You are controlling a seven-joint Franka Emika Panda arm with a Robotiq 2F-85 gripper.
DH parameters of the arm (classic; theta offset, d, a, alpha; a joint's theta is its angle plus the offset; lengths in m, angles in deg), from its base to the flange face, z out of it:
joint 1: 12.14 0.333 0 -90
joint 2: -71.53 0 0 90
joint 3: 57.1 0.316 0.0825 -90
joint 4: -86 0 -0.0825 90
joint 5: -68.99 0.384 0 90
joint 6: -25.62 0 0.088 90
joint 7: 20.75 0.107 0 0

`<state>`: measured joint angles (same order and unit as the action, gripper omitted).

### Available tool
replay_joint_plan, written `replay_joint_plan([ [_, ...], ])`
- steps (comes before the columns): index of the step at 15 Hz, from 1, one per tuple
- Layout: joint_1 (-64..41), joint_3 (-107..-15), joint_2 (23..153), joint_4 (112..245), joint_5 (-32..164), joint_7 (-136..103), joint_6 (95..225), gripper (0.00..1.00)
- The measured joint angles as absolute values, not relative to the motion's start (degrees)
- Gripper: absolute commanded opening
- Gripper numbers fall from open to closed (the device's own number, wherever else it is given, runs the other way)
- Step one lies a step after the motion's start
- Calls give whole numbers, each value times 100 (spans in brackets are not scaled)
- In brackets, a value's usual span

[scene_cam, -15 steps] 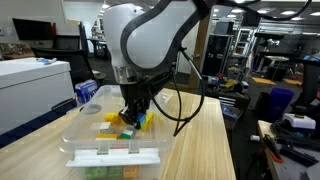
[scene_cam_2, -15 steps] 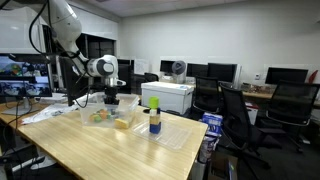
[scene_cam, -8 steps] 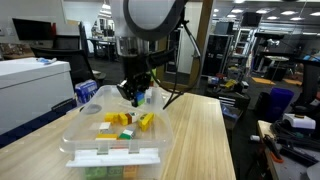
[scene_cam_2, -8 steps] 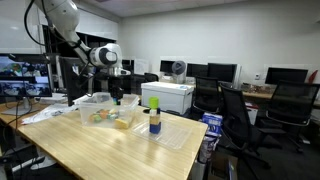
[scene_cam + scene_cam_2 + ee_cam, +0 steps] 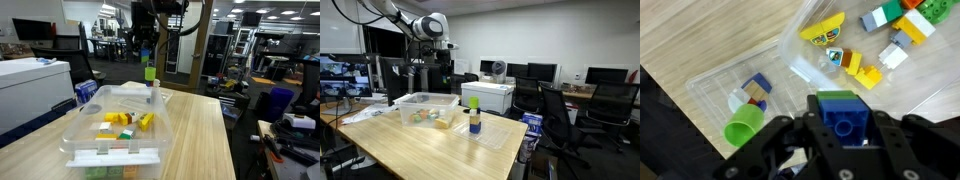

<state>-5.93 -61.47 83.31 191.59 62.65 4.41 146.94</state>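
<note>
My gripper (image 5: 845, 122) is shut on a blue brick (image 5: 844, 112) with a green brick stacked on its far side. In both exterior views the gripper (image 5: 146, 57) (image 5: 444, 70) hangs high above the far end of the clear plastic bin (image 5: 84, 124) (image 5: 404, 101). Loose bricks lie in the bin below: yellow ones (image 5: 823, 32) (image 5: 146, 120), a white one (image 5: 894, 58) and a green one (image 5: 931, 8). A brick stack with a green piece on top stands just beyond the bin.
The brick stack stands on a clear flat lid (image 5: 498, 135). A white box (image 5: 488, 96) sits behind the table. Office chairs (image 5: 556, 116) stand beside it. The wooden table edge (image 5: 228, 140) runs along one side.
The gripper has risen from among the bricks in the bin to high above the table, carrying the blue and green brick with it.
</note>
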Motion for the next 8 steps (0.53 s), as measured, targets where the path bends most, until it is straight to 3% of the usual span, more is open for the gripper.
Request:
replay_joint_plan([
  [8, -1183, -6342, 8306, 19026, 6581, 1067, 14697, 11],
])
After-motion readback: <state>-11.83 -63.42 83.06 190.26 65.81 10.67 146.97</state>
